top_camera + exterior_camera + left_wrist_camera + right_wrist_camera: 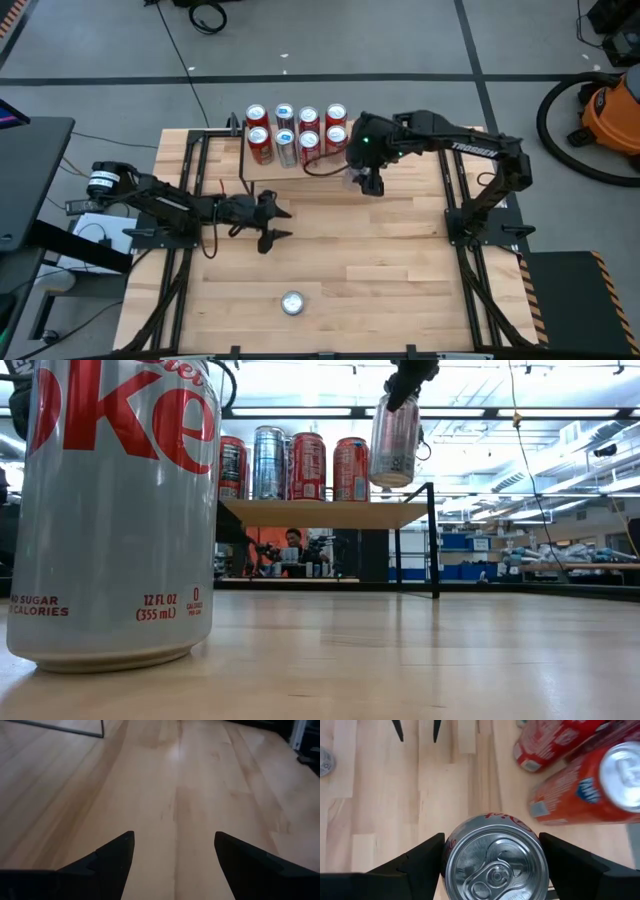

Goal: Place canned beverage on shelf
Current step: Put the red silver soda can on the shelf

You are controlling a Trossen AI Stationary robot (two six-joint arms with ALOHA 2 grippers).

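**Silver can held just in front of the shelf's open end**

The right gripper (366, 181) is clamped on a silver can (493, 857), one finger on each side of its body. The can hangs upright, its long axis vertical and its pull-tab top facing the wrist camera. In the low view the can (394, 440) sits in the air with its base a little above the level of the shelf (325, 513), in front of the shelf's right-hand end and not yet over the board.

Eight cans already stand on the shelf in two rows (295, 132), filling its left and middle part. From above, the held can is just beside the last red can (336, 137), on the side nearer the table's front. The free space on the board appears to lie at that end, so the coming move likely turns on a short shift toward the shelf and then a lowering.

The left gripper (270, 221) rests low over the bare table (380, 270), fingers apart and holding nothing, well away from the shelf. Another silver can (291, 302) stands near the table's front edge.
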